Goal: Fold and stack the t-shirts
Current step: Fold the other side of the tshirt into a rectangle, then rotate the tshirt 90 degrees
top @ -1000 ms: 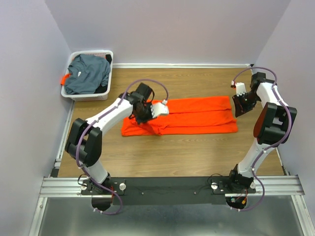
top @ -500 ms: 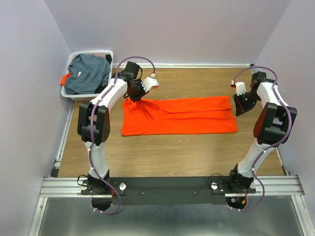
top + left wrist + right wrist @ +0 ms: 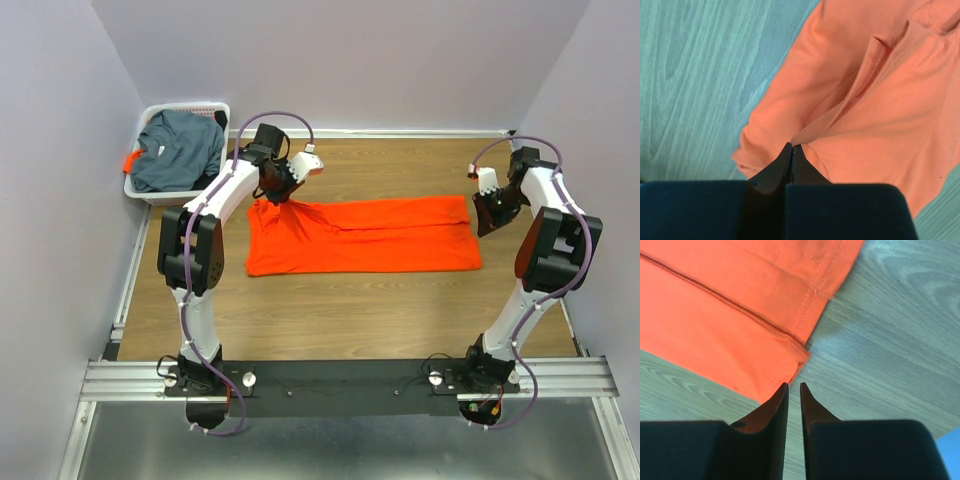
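The orange t-shirt [image 3: 380, 235] lies as a long band across the middle of the wooden table. My left gripper [image 3: 268, 197] is at its far left corner. In the left wrist view the jaws [image 3: 791, 146] are shut on a pinched ridge of the orange cloth [image 3: 880, 115]. My right gripper [image 3: 487, 225] hangs at the band's right end. In the right wrist view its jaws [image 3: 793, 385] stand a narrow gap apart and empty, over bare wood beside the shirt's hemmed corner [image 3: 715, 315]. The dark grey-blue t-shirt [image 3: 178, 150] lies crumpled in the basket.
The white slotted basket [image 3: 185, 106] stands at the far left corner against the wall, with a bit of red showing at its left side. Walls close in the table at the back, left and right. Bare wood [image 3: 350, 310] lies between the shirt and the arm bases.
My left gripper has swung from the shirt's near-left part to its far left corner, taking cloth with it, so the left end now is gathered in folds at the jaws. The right arm has not moved.
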